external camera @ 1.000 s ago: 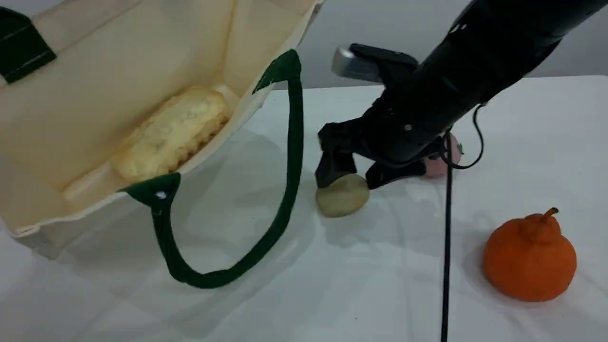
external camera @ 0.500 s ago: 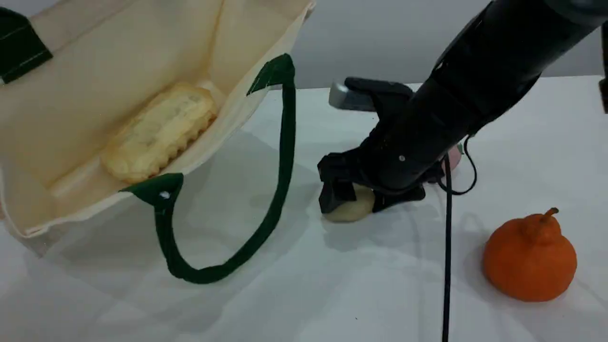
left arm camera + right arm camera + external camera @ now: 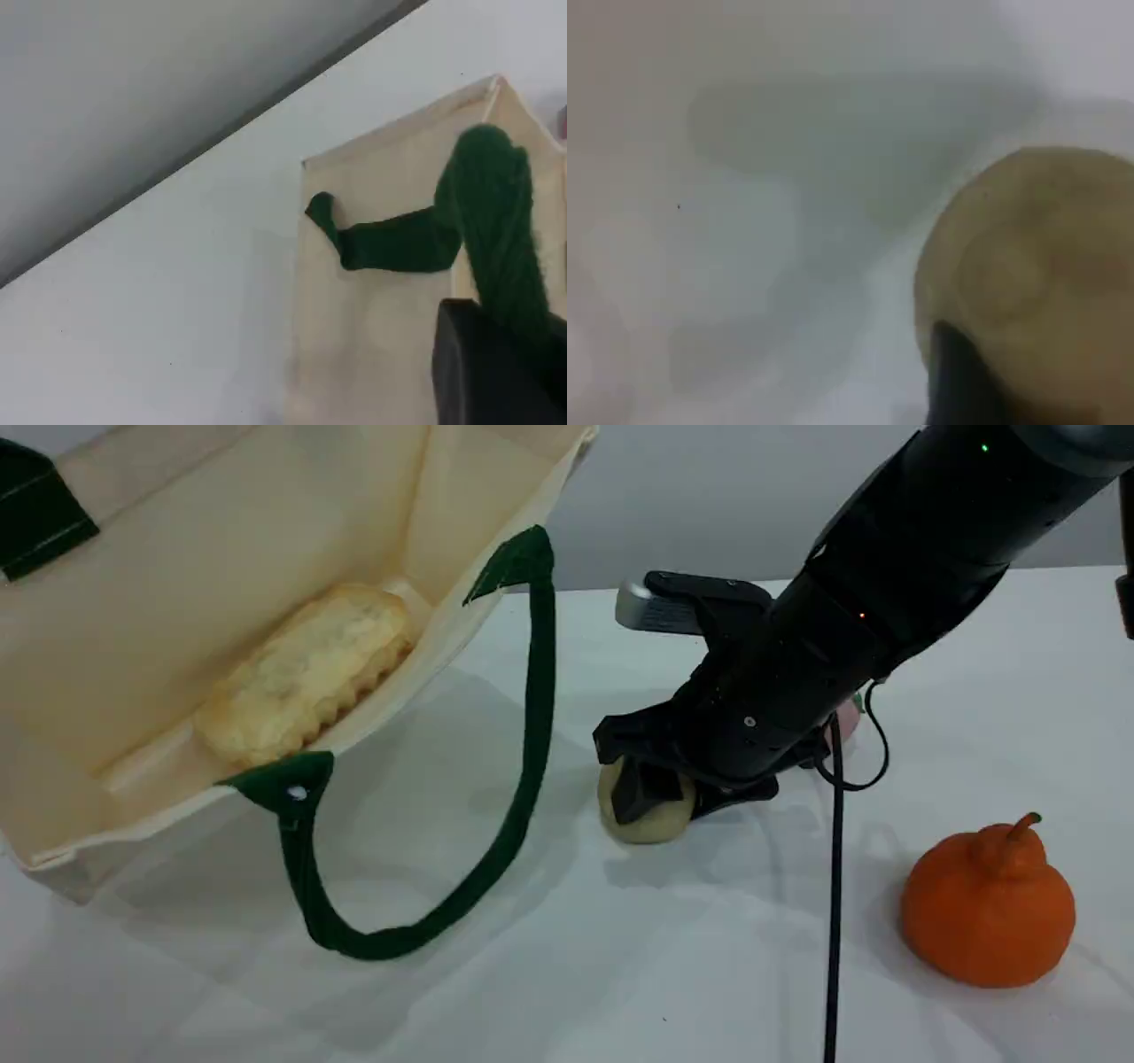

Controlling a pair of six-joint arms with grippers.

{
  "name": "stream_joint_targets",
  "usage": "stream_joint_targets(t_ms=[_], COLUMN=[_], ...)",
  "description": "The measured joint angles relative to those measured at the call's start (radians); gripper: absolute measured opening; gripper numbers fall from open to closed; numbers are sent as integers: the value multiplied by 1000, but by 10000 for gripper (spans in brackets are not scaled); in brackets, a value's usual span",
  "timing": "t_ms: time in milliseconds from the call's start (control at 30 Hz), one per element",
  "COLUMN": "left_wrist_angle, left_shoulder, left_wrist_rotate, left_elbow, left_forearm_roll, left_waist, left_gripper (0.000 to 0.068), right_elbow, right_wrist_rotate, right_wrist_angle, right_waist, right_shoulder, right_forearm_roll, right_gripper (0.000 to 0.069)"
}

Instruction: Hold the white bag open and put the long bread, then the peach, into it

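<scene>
Right gripper (image 3: 671, 797), frame centre, has its jaws pinching the beige-tan lump (image 3: 645, 815) on the table (image 3: 620, 957), not the peach (image 3: 849, 717) peeking out behind the arm. Left gripper (image 3: 496, 372) is clamped on the green handle (image 3: 496, 239), holding the white bag (image 3: 177, 584) open upper left, long bread (image 3: 301, 673) inside. Orange citrus (image 3: 988, 908) sits lower right.

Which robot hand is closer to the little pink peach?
The right one. The right gripper sits just left of the peach, fingers around the beige lump. The left gripper holds the white bag's green handle, far away.
</scene>
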Motion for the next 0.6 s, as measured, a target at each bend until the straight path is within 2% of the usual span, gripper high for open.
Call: stream_joint_targets(t_ms=[133,367,433,600], left_wrist_angle=[0,0,0,0], left_shoulder=[0,0,0,0], left_wrist_rotate=[0,0,0,0], left_elbow=[0,0,0,0], left_forearm_roll=[0,0,0,0], left_waist=[0,0,-1,-1], left_gripper=[88,88,88,88], right_elbow=[0,1,1,1], right_wrist_rotate=[-21,-20,-20,-20], right_wrist_angle=[-1,0,1,4], right_waist=[0,-1,-1,-1], right_shoulder=[-2,-9,-23,-78], right_forearm_roll=[-13,-14,-14,-36], right_gripper=[387,587,622,635])
